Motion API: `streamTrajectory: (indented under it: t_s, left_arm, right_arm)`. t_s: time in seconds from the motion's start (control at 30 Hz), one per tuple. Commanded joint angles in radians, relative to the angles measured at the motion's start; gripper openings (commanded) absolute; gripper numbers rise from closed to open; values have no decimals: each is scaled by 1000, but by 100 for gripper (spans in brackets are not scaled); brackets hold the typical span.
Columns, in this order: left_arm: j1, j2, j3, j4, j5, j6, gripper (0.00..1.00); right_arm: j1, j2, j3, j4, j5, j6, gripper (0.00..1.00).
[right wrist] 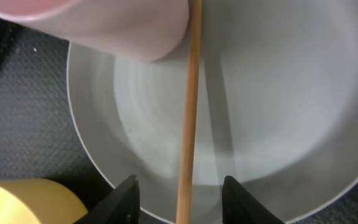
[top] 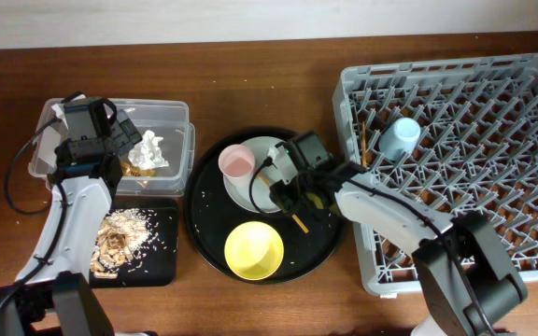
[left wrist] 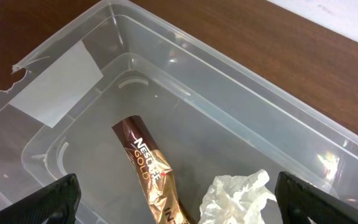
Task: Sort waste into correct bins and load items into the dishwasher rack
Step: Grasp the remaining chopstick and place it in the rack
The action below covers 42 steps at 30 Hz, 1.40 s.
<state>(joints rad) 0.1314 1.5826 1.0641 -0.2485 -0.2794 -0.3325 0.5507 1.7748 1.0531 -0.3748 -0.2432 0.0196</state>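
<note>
From my station I'd call this roughly half done: the waste looks sorted, but most of the dishes are not loaded yet.

The dishwasher rack (top: 437, 67) on the right of the bench (top: 250, 84) holds only the light-blue cup (top: 402, 138) and a chopstick, near its back left corner. The chopstick stands among the pegs.

The round black tray (top: 204, 219) in the middle carries what is left: the grey-green plate (top: 247, 192) with the pink cup (top: 236, 161) on its edge, and the yellow bowl (top: 254, 250) in front of it.

The clear tub (top: 171, 110) at back left holds the white tissue (top: 148, 149) and the brown-gold wrapper (left wrist: 149, 163), lying side by side. In front of it, the shallow black tray (top: 162, 257) has the beige food scraps (top: 118, 238) heaped on its left half.

My left claw (left wrist: 179, 202) hangs released and empty above the tub. My right claw (right wrist: 182, 193) is low over the plate, spread to either side of one chopstick (right wrist: 189, 124) and not clenched on it. That chopstick lies across the plate beside the pink cup, and I judge it the piece to be grasped next.
</note>
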Motion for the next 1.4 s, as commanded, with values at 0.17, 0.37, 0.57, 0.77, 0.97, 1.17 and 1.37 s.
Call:
streamTrajectory:
  t_s: [0.17,0.37,0.57,0.77,0.97,1.17,1.37]
  left_arm:
    - [3,4,7,2,4,5,99]
    - [3,4,7,1,4,5,99]
    - [3,4,7,1,4,5,99]
    - [3,4,7,1,4,5,99]
    - [3,4,7,1,4,5,99]
    - [3,4,7,1,3,5,99]
    - [3,4,7,2,4,5,99]
  right_arm:
    - [7,7,-27,30,13,0,43]
    - [7,74,-26,69,13,0,37]
    - [5,58,16,22,12,0,10]
    - [-32,-60,54,-43,89,28,5]
    - [-249,-282,101,-234,98,45,4]
    - [-490,-318,101,-365,98,-16,4]
    - [-492,-158,100,-356,75,-31,4]
